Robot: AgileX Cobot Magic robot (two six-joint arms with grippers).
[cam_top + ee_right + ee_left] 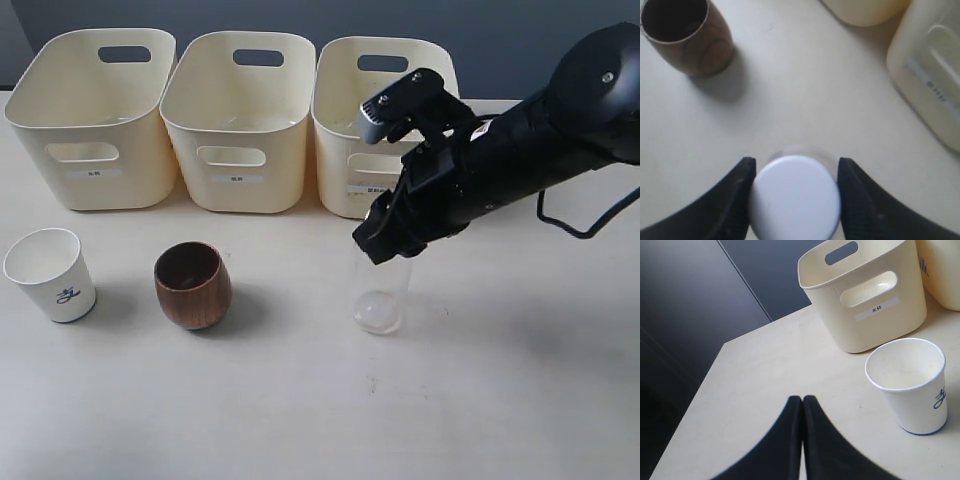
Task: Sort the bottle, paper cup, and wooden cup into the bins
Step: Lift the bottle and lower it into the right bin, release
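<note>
The clear bottle (380,300) is being lifted off the table, right of centre. My right gripper (386,246) is over its top, and the two fingers press both sides of the white cap (795,197), shut on it (796,162). The brown wooden cup (192,285) (687,35) stands to the bottle's left. Farther left is the white paper cup (52,275) (910,385). My left gripper (802,399) is shut and empty, a little short of the paper cup. Three cream bins (90,190) (238,195) (340,190) line the back.
The right arm reaches in from the right and crosses in front of the right bin. The left wrist view shows the left bin (865,335) behind the paper cup, and the table's edge (710,375) beside a dark floor.
</note>
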